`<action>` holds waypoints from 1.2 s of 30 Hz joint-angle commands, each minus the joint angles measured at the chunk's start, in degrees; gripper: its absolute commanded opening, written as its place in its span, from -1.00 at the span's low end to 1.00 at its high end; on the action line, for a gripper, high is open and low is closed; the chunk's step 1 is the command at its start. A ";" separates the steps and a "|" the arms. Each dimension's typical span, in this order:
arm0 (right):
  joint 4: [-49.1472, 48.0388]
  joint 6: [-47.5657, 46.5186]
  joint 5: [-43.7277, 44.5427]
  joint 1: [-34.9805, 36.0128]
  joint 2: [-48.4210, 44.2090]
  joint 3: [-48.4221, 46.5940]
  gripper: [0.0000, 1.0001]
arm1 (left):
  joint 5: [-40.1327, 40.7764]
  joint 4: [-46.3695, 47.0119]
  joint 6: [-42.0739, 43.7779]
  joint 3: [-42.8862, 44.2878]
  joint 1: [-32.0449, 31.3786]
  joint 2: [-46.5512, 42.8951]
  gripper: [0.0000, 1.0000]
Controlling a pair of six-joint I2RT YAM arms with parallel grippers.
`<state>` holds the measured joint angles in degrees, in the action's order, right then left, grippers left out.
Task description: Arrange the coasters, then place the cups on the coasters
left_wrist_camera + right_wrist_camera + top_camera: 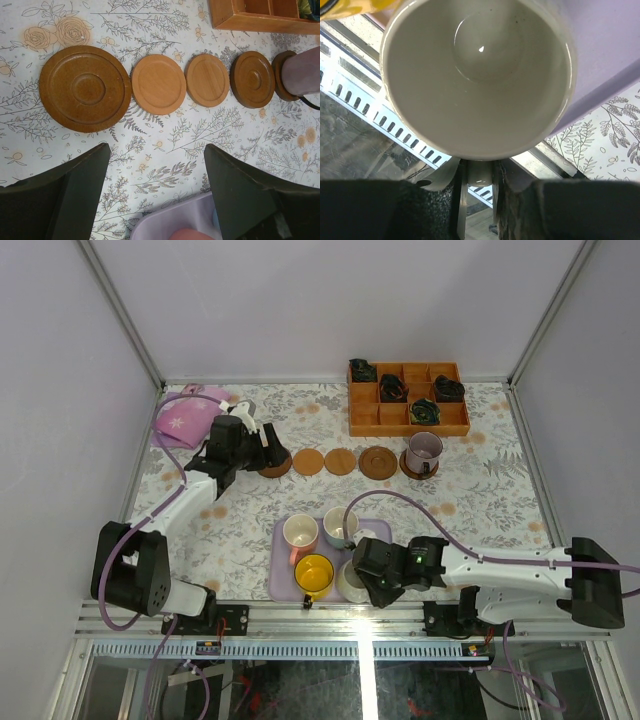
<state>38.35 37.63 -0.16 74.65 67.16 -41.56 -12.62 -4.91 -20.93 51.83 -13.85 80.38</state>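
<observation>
Four brown coasters [341, 461] lie bare in a row, seen close in the left wrist view from the big ringed coaster [85, 88] to a darker one [252, 79]. A fifth coaster [279, 75] carries the pale purple cup [424, 450]. My left gripper [157, 190] is open above the left end of the row, holding nothing. On the lavender tray [285, 580] stand the pink-handled cup [300, 533], the light blue cup [340, 527], the yellow cup [314, 575] and the cream-white cup [480, 75]. My right gripper [480, 185] is shut on the cream-white cup's handle.
An orange-brown compartment box [408, 398] with dark items sits at the back, right behind the coaster row. A pink cloth [185, 420] lies at the back left. The tray's near side runs close to the table's metal front rail [380, 120].
</observation>
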 commanded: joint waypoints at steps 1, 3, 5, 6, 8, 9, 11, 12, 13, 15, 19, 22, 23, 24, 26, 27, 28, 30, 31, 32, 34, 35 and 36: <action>2.88 1.55 0.02 0.75 -3.61 -0.57 -1.00 | -0.59 0.25 0.45 -0.24 0.05 0.21 0.53; 6.19 1.64 1.87 0.84 -5.56 -1.86 -1.00 | -0.48 0.17 0.54 -0.23 0.02 0.14 0.53; 10.06 1.86 3.53 0.85 -7.98 -4.01 -1.00 | -0.33 0.03 0.67 -0.24 0.05 0.09 0.53; 11.92 1.99 4.00 0.85 -9.60 -5.25 -1.00 | -0.30 -0.10 0.72 -0.12 0.06 0.06 0.53; 15.65 2.65 5.22 0.84 -11.83 -8.15 -1.00 | -0.32 -0.14 0.71 -0.06 0.02 0.12 0.53; 17.54 3.11 6.16 0.83 -12.55 -10.25 -1.00 | -0.28 -0.04 0.72 -0.04 0.02 0.13 0.53; 20.64 3.72 8.85 0.85 -13.17 -13.74 -1.00 | -0.44 0.24 0.57 -0.04 0.08 0.30 0.53; 21.85 3.84 10.79 0.85 -12.83 -15.76 -1.00 | -0.55 0.43 0.55 -0.01 0.00 0.49 0.53; 22.88 3.90 13.08 0.85 -12.22 -17.84 -1.00 | -0.75 0.57 0.48 0.02 0.02 0.62 0.54; 24.56 3.94 18.49 0.84 -9.89 -22.29 -1.00 | -0.91 0.59 0.41 0.12 0.05 0.85 0.54; 29.45 3.55 31.28 -0.97 -1.73 -31.27 -1.00 | -0.37 0.32 0.96 -0.15 0.09 0.24 0.54; 32.22 2.10 35.97 -7.74 5.09 -37.72 -1.00 | 0.68 -0.59 1.90 0.12 0.05 -0.35 0.54; 31.26 0.72 36.66 -10.13 6.38 -38.97 -1.00 | 1.04 -0.97 2.25 0.26 0.00 -0.56 0.54; 29.31 -0.79 37.23 -12.03 6.90 -39.70 -1.00 | 1.47 -1.22 2.48 0.36 0.04 -0.81 0.54; 23.01 -4.85 36.38 -17.08 6.35 -39.31 -1.00 | 2.27 -1.22 2.72 0.30 0.05 -1.51 0.54; 19.98 -6.68 34.80 -20.74 6.06 -39.07 -1.00 | 2.39 -1.21 2.78 0.25 0.05 -1.87 0.55; 17.09 -8.40 33.25 -23.90 5.98 -38.73 -1.00 | 2.59 -1.16 2.86 0.20 0.05 -2.22 0.55; 12.21 -11.02 31.60 -29.16 6.93 -37.85 -1.00 | 2.86 -1.17 3.14 0.05 0.09 -2.73 0.55; 10.03 -12.12 31.24 -30.83 7.97 -37.44 -1.00 | 2.99 -1.16 3.33 -0.09 0.03 -2.93 0.55; 8.37 -12.96 30.62 -32.24 9.35 -37.17 -1.00 | 3.11 -1.09 3.49 -0.19 0.06 -3.14 0.55; 5.21 -14.24 28.64 -34.10 12.37 -37.00 -1.00 | 3.22 -1.07 3.88 -0.24 0.11 -3.39 0.55; 3.26 -14.91 27.81 -34.85 13.86 -36.58 -1.00 | 3.29 -0.96 4.08 -0.27 0.10 -3.54 0.55; 1.45 -15.54 25.62 -35.63 15.36 -36.22 -1.00 | 3.42 -0.86 4.28 -0.39 0.08 -3.69 0.55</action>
<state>52.86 27.33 27.94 40.88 78.39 -77.38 -10.50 -7.01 -18.65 51.83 -13.85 78.30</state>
